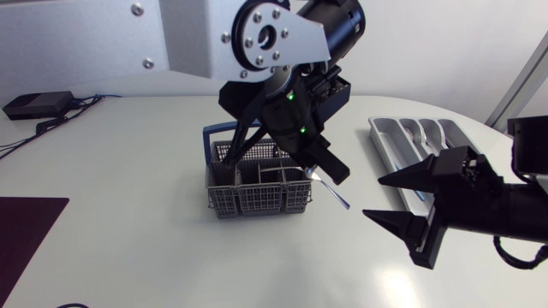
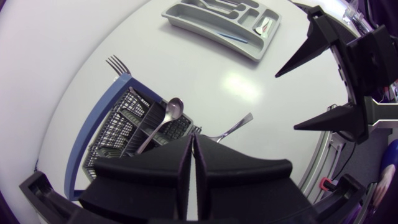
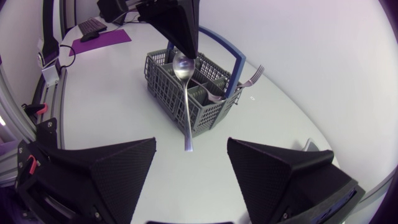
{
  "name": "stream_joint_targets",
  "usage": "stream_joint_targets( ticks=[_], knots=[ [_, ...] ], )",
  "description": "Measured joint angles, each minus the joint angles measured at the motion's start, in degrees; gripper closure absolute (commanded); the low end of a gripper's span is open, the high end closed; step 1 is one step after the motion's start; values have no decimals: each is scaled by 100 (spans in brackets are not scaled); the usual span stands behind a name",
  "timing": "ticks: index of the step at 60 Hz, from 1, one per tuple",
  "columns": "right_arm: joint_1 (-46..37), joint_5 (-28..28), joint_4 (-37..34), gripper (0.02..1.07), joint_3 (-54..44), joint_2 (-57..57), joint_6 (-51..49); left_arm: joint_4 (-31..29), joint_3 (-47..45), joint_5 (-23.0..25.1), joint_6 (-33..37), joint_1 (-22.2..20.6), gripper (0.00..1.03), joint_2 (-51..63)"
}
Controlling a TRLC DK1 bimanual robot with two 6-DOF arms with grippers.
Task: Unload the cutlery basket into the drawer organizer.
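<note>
My left fingers (image 1: 329,164) are clamping the spoon (image 1: 336,197) by its bowl; my right fingers (image 1: 424,177) are hanging apart, and misjudging the handle risks dropping it.

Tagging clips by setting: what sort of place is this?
Likely a robot lab bench staging a kitchen chore: white table, basket, organizer, and the left hand holding a spoon.

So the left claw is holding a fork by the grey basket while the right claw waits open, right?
Not a fork: the left claw holds a spoon, as the right wrist view shows. The fork is in the basket. The right claw is indeed open.
</note>
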Motion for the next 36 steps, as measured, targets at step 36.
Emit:
stream_joint_targets(
  ticks=[36],
  knots=[
    [763,302,970,60,146,1414,334,-9,118,922,-107,26,100,181]
  ],
)
